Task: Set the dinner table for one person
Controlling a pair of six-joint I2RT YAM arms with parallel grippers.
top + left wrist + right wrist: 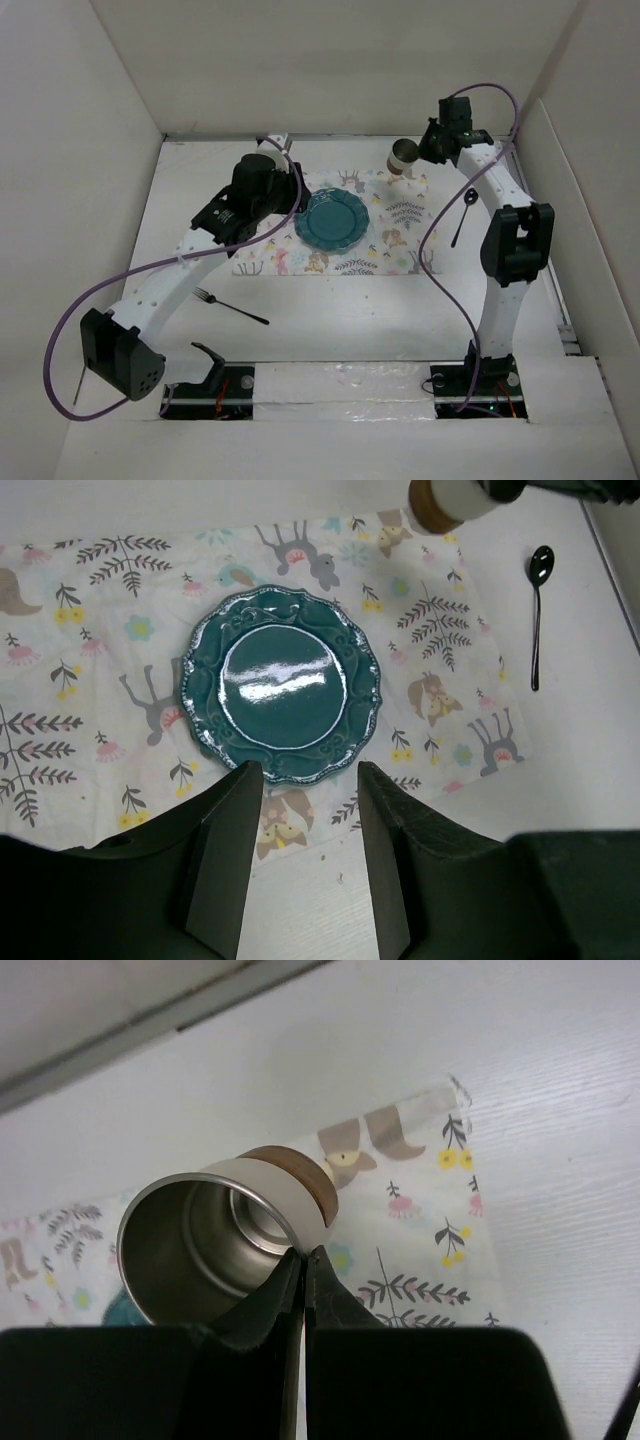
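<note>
A teal scalloped plate (pixel 333 219) lies on the printed placemat (pixel 290 258) on the white dinner table (pixel 340 310). My left gripper (pixel 305 775) is open and empty, hovering above the plate's left rim. My right gripper (pixel 304 1255) is shut on the rim of a white steel-lined cup with a brown base (pixel 225 1235), held tilted above the placemat's far right corner (pixel 403 156). A fork (pixel 230 306) lies on the table at the left front. A black spoon (pixel 462 215) lies right of the placemat (pixel 537 610).
White walls enclose the table on the left, back and right. The right arm's links (pixel 515 245) stand beside the spoon. Cables loop from both arms over the table.
</note>
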